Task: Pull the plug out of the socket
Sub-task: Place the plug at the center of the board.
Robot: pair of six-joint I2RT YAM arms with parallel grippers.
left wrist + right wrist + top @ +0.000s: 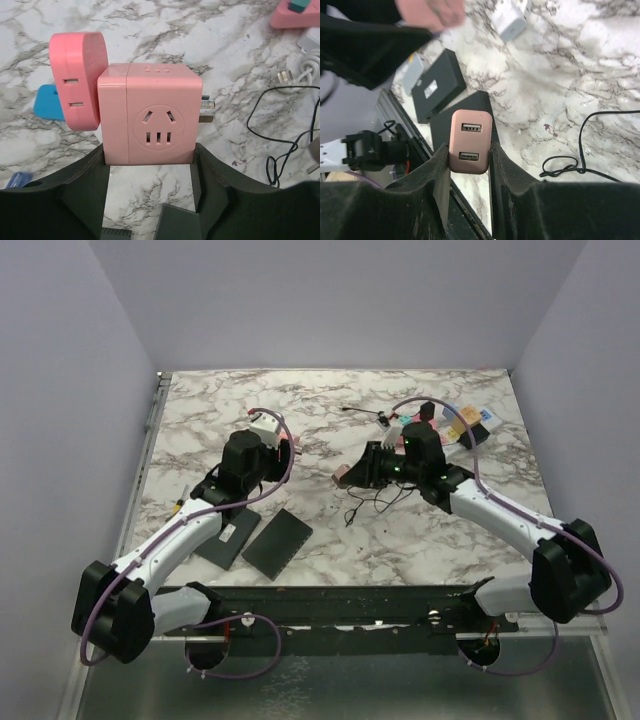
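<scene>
Viewing from top: socket is lying in the upper right of frame.
Left wrist: left gripper is clamping a pink cube adapter, jaws half wide.
Right wrist: right gripper is pinching the plug narrowly; likely light, rigid, slick plastic, flat sides are offering the hold.
</scene>
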